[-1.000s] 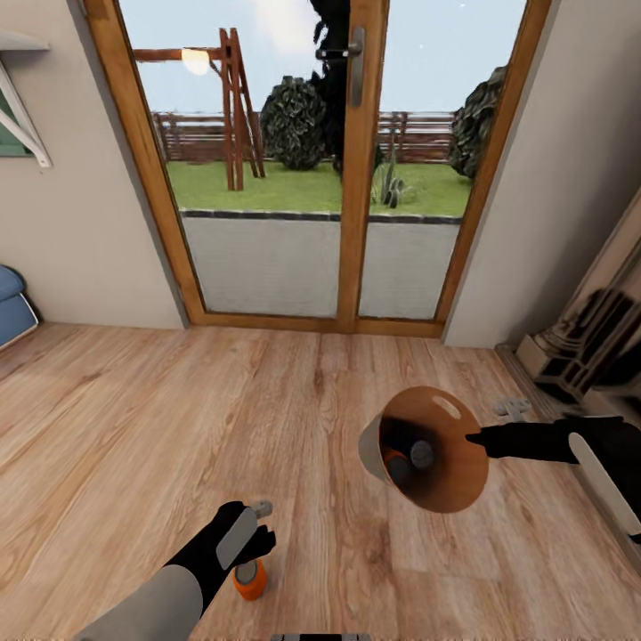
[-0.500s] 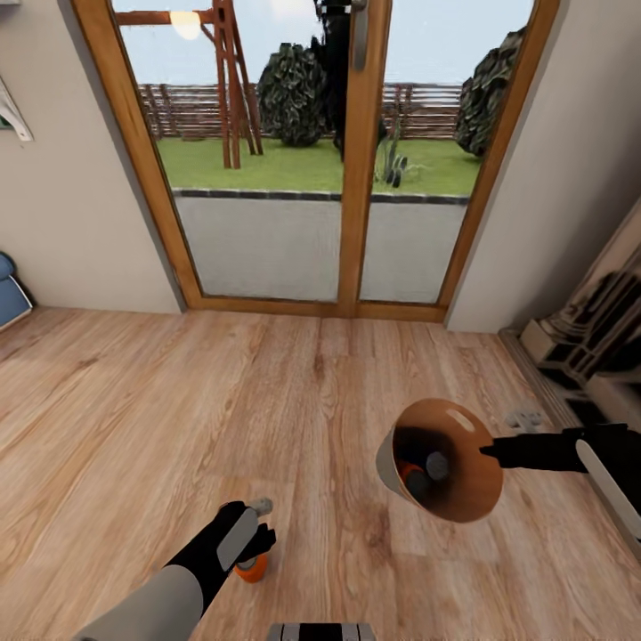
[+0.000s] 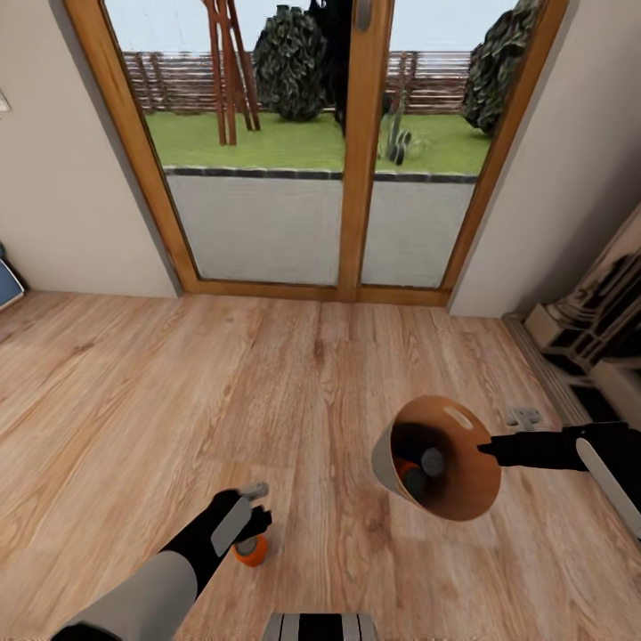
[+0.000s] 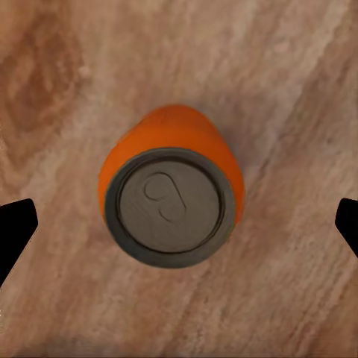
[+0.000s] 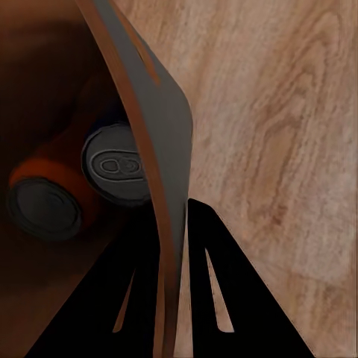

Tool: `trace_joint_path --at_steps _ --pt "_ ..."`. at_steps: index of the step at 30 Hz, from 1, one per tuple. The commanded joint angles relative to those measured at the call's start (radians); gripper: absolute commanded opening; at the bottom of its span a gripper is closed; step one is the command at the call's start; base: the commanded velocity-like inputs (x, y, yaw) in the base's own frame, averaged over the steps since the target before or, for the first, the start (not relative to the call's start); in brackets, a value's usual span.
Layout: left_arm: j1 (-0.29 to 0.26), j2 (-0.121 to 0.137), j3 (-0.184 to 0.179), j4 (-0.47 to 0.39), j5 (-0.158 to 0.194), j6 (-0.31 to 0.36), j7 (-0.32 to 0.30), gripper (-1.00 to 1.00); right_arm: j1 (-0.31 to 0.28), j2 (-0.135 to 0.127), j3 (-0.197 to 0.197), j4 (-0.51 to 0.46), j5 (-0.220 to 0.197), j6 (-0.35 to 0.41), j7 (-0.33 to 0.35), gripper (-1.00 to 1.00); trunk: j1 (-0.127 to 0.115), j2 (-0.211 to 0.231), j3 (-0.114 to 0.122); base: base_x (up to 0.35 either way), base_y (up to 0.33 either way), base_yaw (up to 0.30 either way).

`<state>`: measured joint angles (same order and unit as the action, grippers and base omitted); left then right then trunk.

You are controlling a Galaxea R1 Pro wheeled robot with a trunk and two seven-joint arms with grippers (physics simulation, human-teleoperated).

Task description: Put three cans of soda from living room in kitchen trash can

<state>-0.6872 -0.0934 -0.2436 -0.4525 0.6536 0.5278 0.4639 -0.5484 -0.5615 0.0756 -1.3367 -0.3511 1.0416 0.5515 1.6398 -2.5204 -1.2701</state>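
You face wood-framed glass doors (image 3: 347,151) opening onto a lawn (image 3: 303,142), a fence (image 3: 178,80) and bushes (image 3: 289,62). Wood plank floor (image 3: 178,383) lies before you, beige walls (image 3: 62,178) flanking the doors.

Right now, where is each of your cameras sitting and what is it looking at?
Head view: up on the head, looking forward and down at the wood floor and glass doors; both arms show, the left gripper over an orange can, the right gripper holding the bin.
Left wrist view: by the left gripper, facing straight down on the orange can's top; both fingertips show.
Right wrist view: by the right gripper, along fingers clamping the bin's rim.
Shared: head and right wrist views both show two cans inside the bin.
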Motion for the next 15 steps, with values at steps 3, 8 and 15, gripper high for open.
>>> trace_joint_path --at_steps 3,8,15 --pt "-0.007 0.004 0.0 0.0 0.001 0.0 -0.002 1.0 -0.001 0.0 0.0 -0.001 -0.028 0.006 0.007 -1.0 0.001 -0.001 -0.012 0.0 0.0 0.0" --pt "-0.016 0.006 0.0 0.001 0.001 0.0 -0.003 1.0 0.0 -0.001 0.0 -0.002 -0.029 0.006 0.007 -1.0 0.003 -0.002 -0.031 0.0 0.0 0.0" --pt "-0.019 0.002 0.0 0.001 0.001 0.0 -0.004 1.0 0.004 -0.003 -0.002 -0.048 -0.035 0.006 0.007 -1.0 0.007 -0.004 -0.058 0.0 0.0 0.0"
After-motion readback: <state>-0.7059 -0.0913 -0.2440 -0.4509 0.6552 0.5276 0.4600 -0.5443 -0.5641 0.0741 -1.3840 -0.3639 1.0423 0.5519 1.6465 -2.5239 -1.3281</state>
